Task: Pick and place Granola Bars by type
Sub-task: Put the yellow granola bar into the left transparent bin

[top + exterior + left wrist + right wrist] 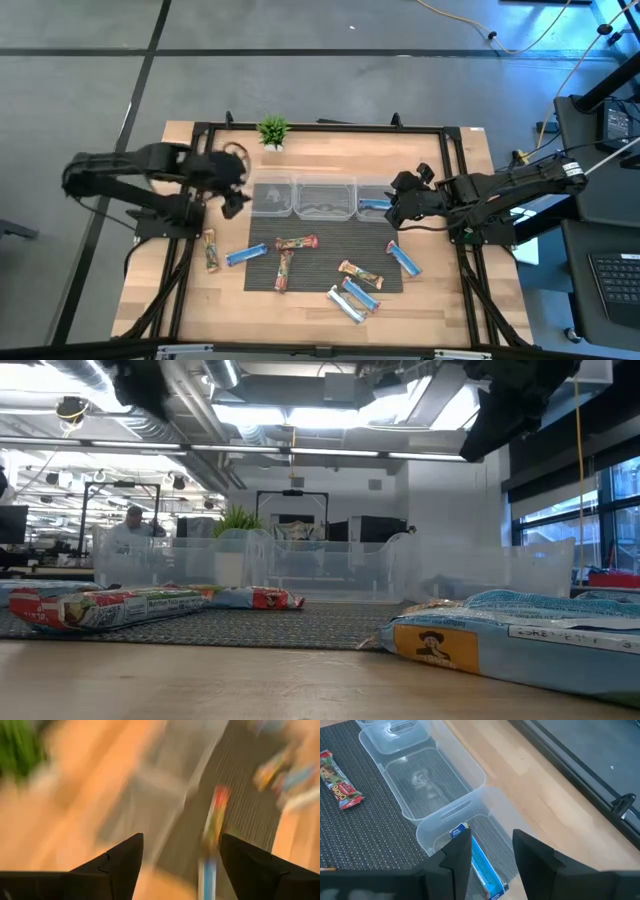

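Observation:
Several wrapped granola bars lie flat on the dark mat and the wood around it: brown/red ones, blue ones, and silvery ones. One blue bar lies flat in the right clear bin. My right gripper hovers part open high above that bin's right side, touching nothing. My left gripper is open and holds nothing, beside the left bin.
Three clear bins stand in a row at the mat's far edge; the middle bin sits between the two grippers. A small green plant stands near the table's far edge. Bare wood shows left of the mat and along the near edge.

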{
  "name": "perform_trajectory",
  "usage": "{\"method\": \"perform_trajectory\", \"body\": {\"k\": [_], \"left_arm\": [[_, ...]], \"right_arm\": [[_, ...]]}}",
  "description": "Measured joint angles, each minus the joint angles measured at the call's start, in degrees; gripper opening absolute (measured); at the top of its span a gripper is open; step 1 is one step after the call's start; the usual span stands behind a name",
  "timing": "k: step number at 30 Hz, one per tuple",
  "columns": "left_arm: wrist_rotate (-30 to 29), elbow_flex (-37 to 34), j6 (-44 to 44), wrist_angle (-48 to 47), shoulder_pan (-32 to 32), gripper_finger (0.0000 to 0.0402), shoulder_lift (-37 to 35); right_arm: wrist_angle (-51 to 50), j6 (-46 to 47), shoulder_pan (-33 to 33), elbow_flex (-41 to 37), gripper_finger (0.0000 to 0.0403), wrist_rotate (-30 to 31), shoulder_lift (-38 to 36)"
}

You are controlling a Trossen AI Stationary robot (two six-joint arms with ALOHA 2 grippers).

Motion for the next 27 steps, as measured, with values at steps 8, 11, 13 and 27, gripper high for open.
{"method": "perform_trajectory", "body": {"k": [8,11,13,27], "left_arm": [[8.2,3.3,-30.7,-21.9,-8.7,0.0251,14.7],[8.2,0.6,-39.8,-17.7,-13.1,0.0251,15.7],[8.0,-1.4,-46.5,-16.9,-15.8,0.0251,16.2],[8.3,-12.7,-89.4,-8.4,-32.1,0.0251,16.5]], "right_arm": [[0.5,0.1,0.0,0.0,0.0147,0.0,0.0],[1.6,0.1,0.0,0.0,0.0147,0.0,0.0],[2.4,-1.0,0.0,0.0,0.0147,0.0,0.1],[8.9,-10.2,0.0,0.0,0.0147,0.0,0.1]]}}
